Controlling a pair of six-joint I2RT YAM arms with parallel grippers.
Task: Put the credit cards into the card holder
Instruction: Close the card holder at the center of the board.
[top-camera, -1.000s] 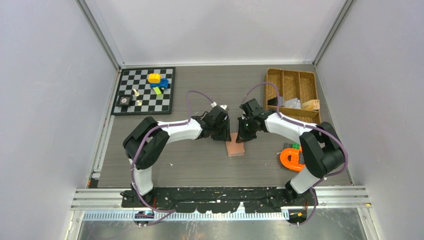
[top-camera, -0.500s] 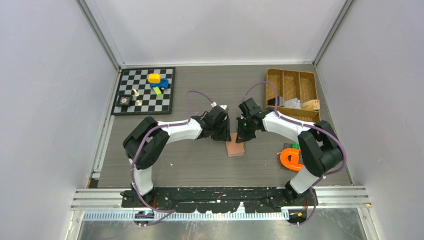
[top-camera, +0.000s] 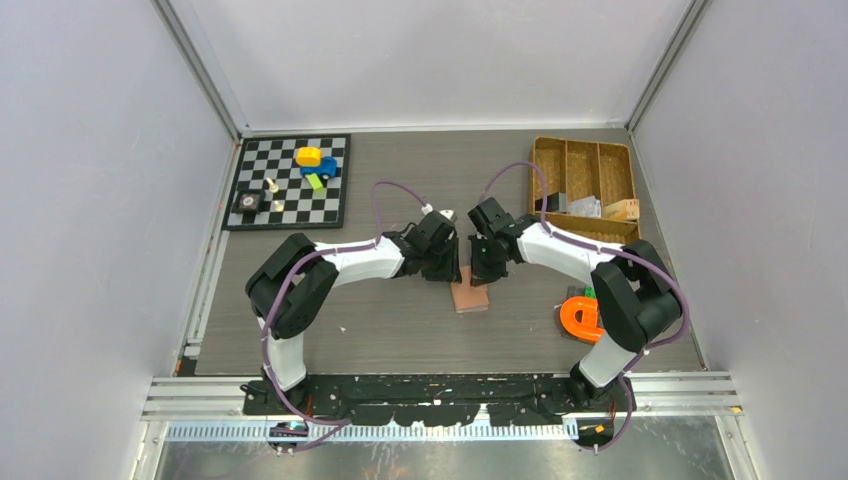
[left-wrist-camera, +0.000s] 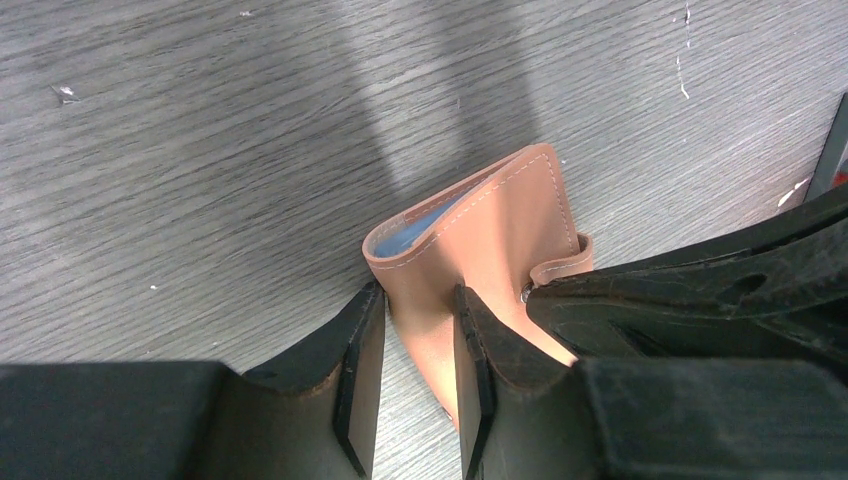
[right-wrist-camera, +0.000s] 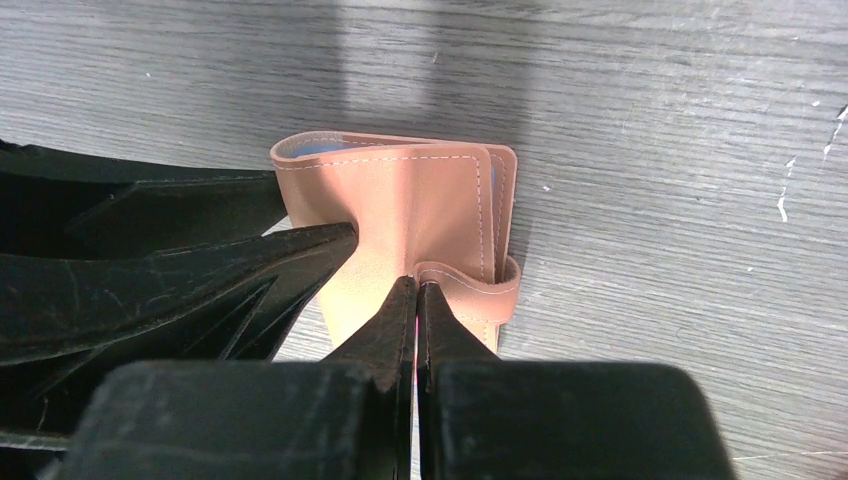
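- Currently the step in hand looks like getting the card holder (top-camera: 470, 297) open, so no card goes in yet.
- It lies closed on the table (top-camera: 400, 330), mid-way between the 2 arms, with both grippers down on it.
- The left gripper (left-wrist-camera: 418, 300) is closed part-way, 1 finger on each side of the holder's near edge. The cover dents where a finger presses, so I judge it a firm pinch.
- The right gripper (right-wrist-camera: 416, 290) is fully closed, its tips touching the strap (right-wrist-camera: 480, 280) where it curls over the cover.
- Next, I judge, the right arm must lift the strap off its snap while the left keeps the holder steady, and then fold the cover back.
- Whether the right tips actually pinch the strap or only press against it cannot be told.
- The snap sits under the fingers, and the inner slots are shut away.
- A blue strip (left-wrist-camera: 425, 222) shows at the fold, but lining or card is unclear.
- I cannot pick out the credit cards. Small pieces in the wicker tray (top-camera: 545, 180) are too small to name.
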